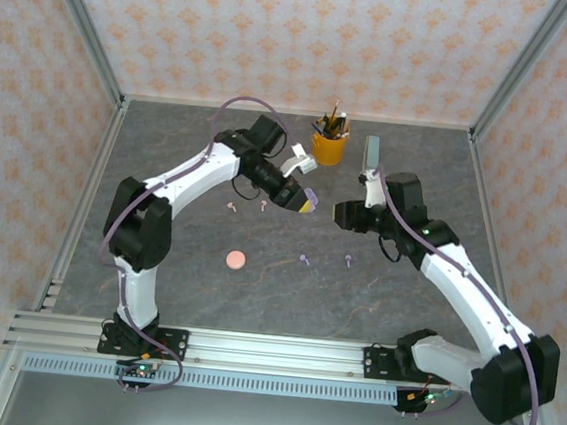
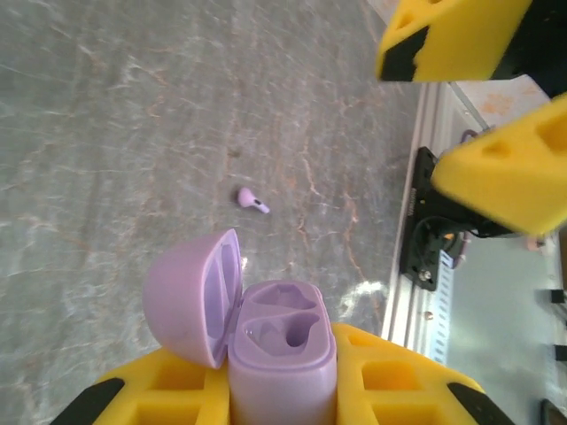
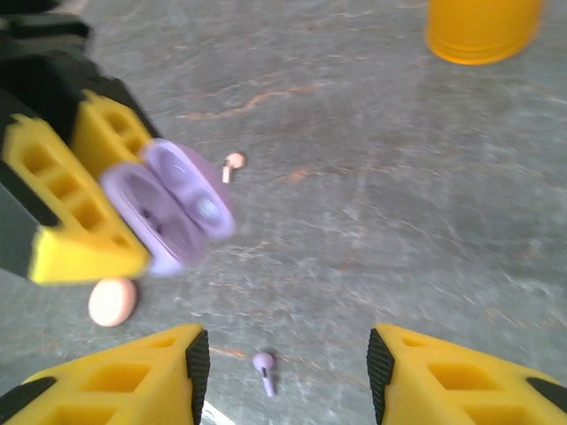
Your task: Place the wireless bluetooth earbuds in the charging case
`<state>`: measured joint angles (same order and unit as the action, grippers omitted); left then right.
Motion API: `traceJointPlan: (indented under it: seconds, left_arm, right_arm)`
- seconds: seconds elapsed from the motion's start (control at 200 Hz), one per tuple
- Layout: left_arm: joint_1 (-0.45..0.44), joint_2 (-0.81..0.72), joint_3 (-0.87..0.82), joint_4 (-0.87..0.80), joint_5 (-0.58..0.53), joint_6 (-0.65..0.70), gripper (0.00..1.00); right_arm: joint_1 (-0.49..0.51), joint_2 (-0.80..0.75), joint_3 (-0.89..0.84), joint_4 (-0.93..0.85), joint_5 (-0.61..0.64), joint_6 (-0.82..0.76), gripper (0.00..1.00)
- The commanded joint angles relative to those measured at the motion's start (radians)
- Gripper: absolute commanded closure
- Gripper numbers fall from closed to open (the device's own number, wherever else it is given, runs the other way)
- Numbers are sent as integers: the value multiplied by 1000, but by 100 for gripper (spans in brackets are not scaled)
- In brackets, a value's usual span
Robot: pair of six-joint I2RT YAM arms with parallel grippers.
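From the top external camera, the left pincer [image 1: 302,203] is gripping the open lilac charging case [image 1: 308,197] above the desk [image 1: 405,305], while the right pincer [image 1: 347,215] is hovering just right of that case, released and carrying nothing. Two pale pink earbuds [image 1: 231,207] are lying left of the case and two lilac earbuds [image 1: 305,259] nearer than it, all on the desk. A pink disc case [image 1: 236,259] is sitting nearer and further left. The left wrist camera is showing the case's lid [image 2: 190,297] hanging open and both wells [image 2: 282,326] empty. In the right wrist view, one lilac earbud is lying on the desk between the spread fingers [image 3: 133,381]. Nothing is seated yet, so all four earbuds appear to be waiting.
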<state>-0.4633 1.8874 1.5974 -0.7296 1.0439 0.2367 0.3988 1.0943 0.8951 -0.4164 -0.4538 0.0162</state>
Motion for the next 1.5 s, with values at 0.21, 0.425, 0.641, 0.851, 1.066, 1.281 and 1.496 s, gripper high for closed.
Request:
traceJointPlan:
  seconds: [0.21, 0.425, 0.641, 0.851, 1.066, 1.281, 1.496]
  left_arm:
    - [-1, -257, -328, 618, -306, -214, 100]
    - [-23, -342, -537, 919, -533, -189, 100]
    - [-84, -354, -644, 1035, -763, -220, 100]
    - [-119, -361, -811, 1345, -751, -163, 100]
    - [-119, -339, -938, 1641, -639, -95, 100]
    - [-119, -330, -965, 1691, -489, -38, 100]
    - [-118, -297, -992, 1814, -409, -72, 100]
  right_arm:
    - [4, -6, -46, -188, 247, 293, 48]
    - [6, 49, -63, -263, 268, 363, 48]
    - [22, 84, -90, -276, 290, 416, 49]
    - [49, 184, -76, -271, 316, 436, 49]
    - [96, 295, -37, -269, 358, 436, 50]
    - [98, 355, -21, -252, 357, 430, 51]
    - [98, 425, 17, -239, 331, 424, 52]
